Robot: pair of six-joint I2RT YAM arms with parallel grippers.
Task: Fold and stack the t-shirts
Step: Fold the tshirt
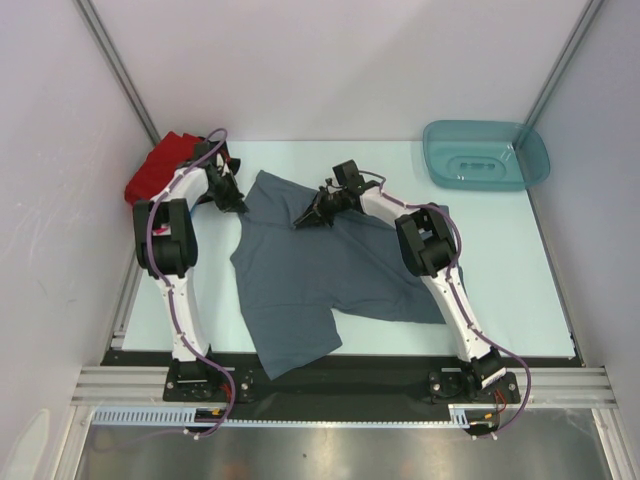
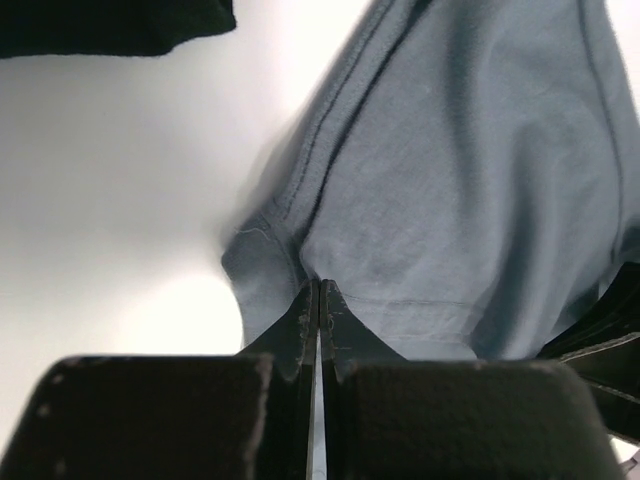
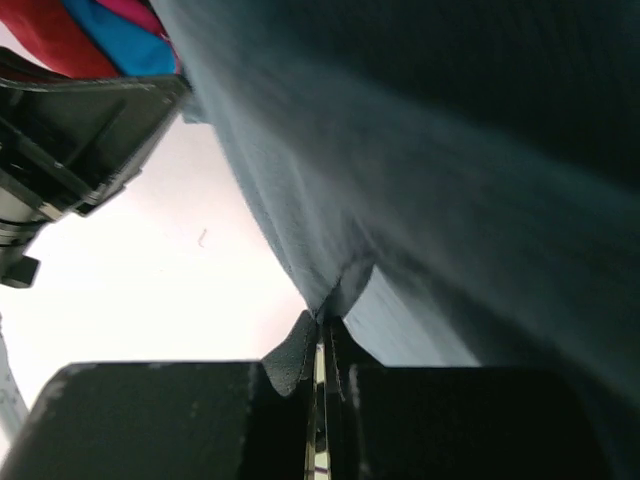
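Observation:
A slate grey-blue t-shirt [image 1: 320,270] lies spread and rumpled across the middle of the table. My left gripper [image 1: 238,203] is at its far left corner. In the left wrist view that gripper [image 2: 319,285] is shut, pinching the hem of the grey-blue shirt [image 2: 450,180]. My right gripper [image 1: 305,220] sits on the shirt, in from its far edge, a little right of the left one. Up close the right gripper [image 3: 325,325] is shut on a small fold of the shirt [image 3: 400,150], which is lifted there. A red t-shirt [image 1: 155,172] lies bunched at the far left.
A teal plastic tub [image 1: 487,155] stands at the far right corner. Red [image 3: 50,35], bright blue [image 3: 125,45] and pink [image 3: 135,10] cloth shows behind the left arm's gripper [image 3: 70,130]. Black cloth [image 2: 110,25] lies beyond the left gripper. Walls enclose the table.

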